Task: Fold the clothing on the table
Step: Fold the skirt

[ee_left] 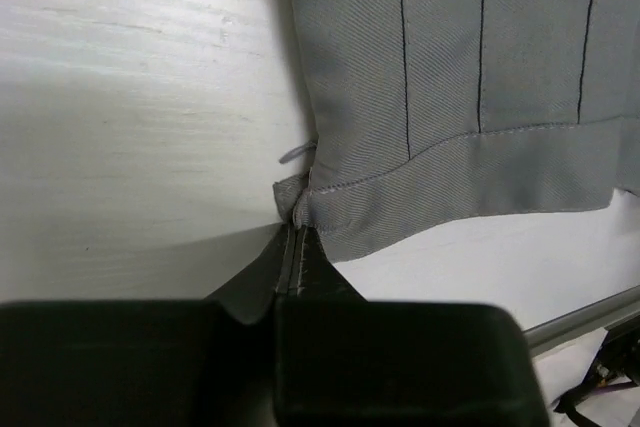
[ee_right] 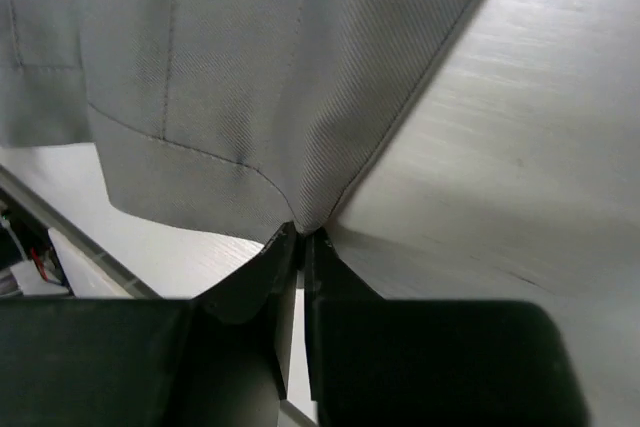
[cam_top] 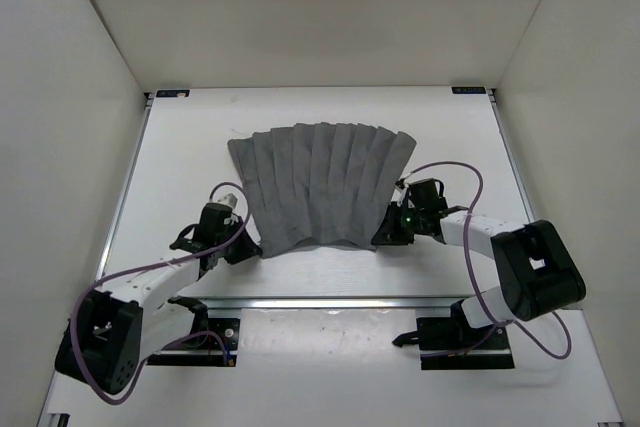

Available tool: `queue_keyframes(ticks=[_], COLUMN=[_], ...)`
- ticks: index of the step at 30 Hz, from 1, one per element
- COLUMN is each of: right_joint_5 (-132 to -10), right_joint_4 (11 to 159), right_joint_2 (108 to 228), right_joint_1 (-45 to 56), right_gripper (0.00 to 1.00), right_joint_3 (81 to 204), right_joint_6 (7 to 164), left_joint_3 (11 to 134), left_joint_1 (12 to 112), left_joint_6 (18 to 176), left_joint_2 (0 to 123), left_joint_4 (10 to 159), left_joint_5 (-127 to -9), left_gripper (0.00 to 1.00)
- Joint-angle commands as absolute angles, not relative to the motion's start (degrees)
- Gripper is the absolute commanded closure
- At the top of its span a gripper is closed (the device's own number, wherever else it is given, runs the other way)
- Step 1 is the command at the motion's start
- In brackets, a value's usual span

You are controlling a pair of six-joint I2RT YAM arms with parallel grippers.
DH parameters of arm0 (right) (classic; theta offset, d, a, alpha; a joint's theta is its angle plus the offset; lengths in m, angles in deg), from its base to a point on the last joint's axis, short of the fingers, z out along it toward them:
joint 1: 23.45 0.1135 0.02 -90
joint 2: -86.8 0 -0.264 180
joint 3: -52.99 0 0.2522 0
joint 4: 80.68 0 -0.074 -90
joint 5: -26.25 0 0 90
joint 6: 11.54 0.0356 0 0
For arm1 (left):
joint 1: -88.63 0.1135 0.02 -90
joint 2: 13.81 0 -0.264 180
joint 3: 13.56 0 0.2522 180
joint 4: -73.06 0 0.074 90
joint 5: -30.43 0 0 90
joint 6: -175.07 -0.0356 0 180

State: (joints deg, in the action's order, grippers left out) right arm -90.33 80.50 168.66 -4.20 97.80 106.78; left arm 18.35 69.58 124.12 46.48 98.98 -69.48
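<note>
The clothing point(cam_top: 320, 182) is a grey pleated skirt lying flat in the middle of the white table point(cam_top: 320, 277), its pleats fanning toward the far side. My left gripper point(cam_top: 247, 247) is shut on the near left corner of its waistband point(ee_left: 330, 197); in the left wrist view the black fingertips point(ee_left: 297, 232) pinch the stitched edge. At the near right corner my right gripper point(cam_top: 385, 237) is shut on the clothing point(ee_right: 230, 77), its fingertips point(ee_right: 302, 239) pressed on the fabric's point point(ee_right: 310, 212).
White walls enclose the table on three sides. A metal rail point(cam_top: 330, 302) runs along the near edge, just behind the two arm bases point(cam_top: 205, 332) point(cam_top: 460, 337). Purple cables loop beside each arm.
</note>
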Motion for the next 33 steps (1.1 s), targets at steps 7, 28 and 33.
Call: queue_keyframes(ticks=[7,28,33], right_joint_5=[-87.7,-93.0,-94.2], right_joint_4=[68.2,45.4,35.6], right_joint_2=[163.4,133.5,125.7], right_joint_1=[-7.2,-7.9,-11.8], right_gripper=[1.0,1.0,1.0], right_joint_3=[101.2,104.1,109.8], right_joint_6=[100.6,95.4,94.3], left_joint_3=[25.1,36.4,44.5], left_joint_1=[71.3,70.0,71.4], left_joint_6=[118.1,121.4,121.7], left_joint_2=[41.7,11.9,11.1], left_joint_4=[109.1,138.4,142.9], left_joint_5=[-64.8,-69.8,-70.7], left_gripper=[1.0,1.0,1.0])
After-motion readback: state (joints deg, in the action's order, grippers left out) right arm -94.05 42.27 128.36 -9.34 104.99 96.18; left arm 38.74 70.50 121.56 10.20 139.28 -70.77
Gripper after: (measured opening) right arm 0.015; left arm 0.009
